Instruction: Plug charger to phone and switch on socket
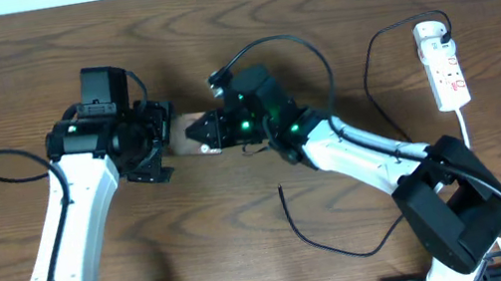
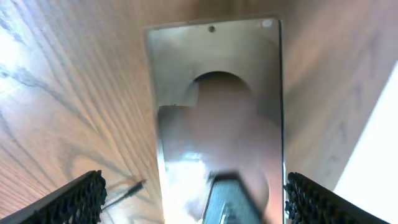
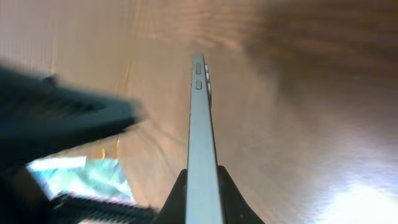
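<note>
Phone (image 1: 191, 135) hangs above mid-table, pinched by the right gripper (image 3: 202, 196); the left gripper (image 2: 196, 202) gapes around its nine o'clock end. Positioning step, I reckon; next, fetching the loose charger (image 1: 291, 223) at five o'clock.

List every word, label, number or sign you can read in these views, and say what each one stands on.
No text can be read in any view.
Red marks on the white top of the socket: too small to read.
Face of the phone: only blurred reflections in the left wrist view, no lettering legible.
Edge of the phone in the right wrist view: side buttons only, no print.
</note>
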`<state>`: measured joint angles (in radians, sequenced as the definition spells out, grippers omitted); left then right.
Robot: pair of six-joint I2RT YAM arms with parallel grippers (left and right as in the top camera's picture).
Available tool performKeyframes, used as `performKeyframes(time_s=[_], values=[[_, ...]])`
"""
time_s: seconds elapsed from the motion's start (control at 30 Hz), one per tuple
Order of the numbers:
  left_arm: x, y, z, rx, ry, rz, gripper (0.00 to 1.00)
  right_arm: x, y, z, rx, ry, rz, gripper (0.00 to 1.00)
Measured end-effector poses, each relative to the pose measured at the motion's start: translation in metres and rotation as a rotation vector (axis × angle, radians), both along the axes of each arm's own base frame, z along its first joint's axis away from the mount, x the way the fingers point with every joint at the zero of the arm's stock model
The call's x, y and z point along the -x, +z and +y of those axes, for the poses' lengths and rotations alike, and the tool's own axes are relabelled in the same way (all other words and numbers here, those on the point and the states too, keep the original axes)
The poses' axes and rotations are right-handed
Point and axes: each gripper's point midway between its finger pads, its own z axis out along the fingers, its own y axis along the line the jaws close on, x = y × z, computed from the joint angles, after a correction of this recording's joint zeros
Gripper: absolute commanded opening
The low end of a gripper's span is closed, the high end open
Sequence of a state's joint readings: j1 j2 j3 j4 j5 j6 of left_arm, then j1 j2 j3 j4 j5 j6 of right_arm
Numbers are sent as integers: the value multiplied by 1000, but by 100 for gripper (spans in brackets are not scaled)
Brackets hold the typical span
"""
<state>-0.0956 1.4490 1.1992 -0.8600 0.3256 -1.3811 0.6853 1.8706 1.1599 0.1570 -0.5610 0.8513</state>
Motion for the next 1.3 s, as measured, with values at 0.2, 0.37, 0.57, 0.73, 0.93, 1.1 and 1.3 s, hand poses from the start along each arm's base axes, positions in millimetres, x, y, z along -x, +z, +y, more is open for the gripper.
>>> performKeyframes(time_s=[0.2,0.37,0.57,0.73,0.93,1.1,1.3], values=[[0,36,-2,13,-21,-139,90,-39,-8,-42,23,-127,41,1],[-6,61,-2,-3,-73,-273,91,-69,-5,-80,-49,-278,195,1],[-21,81,-4,-27,-123,-401,90,-94,36,-91,-307,-364,355,1],[-38,99,-5,-32,-132,-509,91,-91,93,-75,-535,-283,408,1],[-57,123,-7,-27,-127,-639,91,-72,125,-55,-646,-189,477,1],[-66,136,-8,-26,-125,-706,91,-55,143,-41,-696,-119,498,1],[-72,146,-8,-25,-122,-753,90,-39,153,-27,-717,-64,524,1]])
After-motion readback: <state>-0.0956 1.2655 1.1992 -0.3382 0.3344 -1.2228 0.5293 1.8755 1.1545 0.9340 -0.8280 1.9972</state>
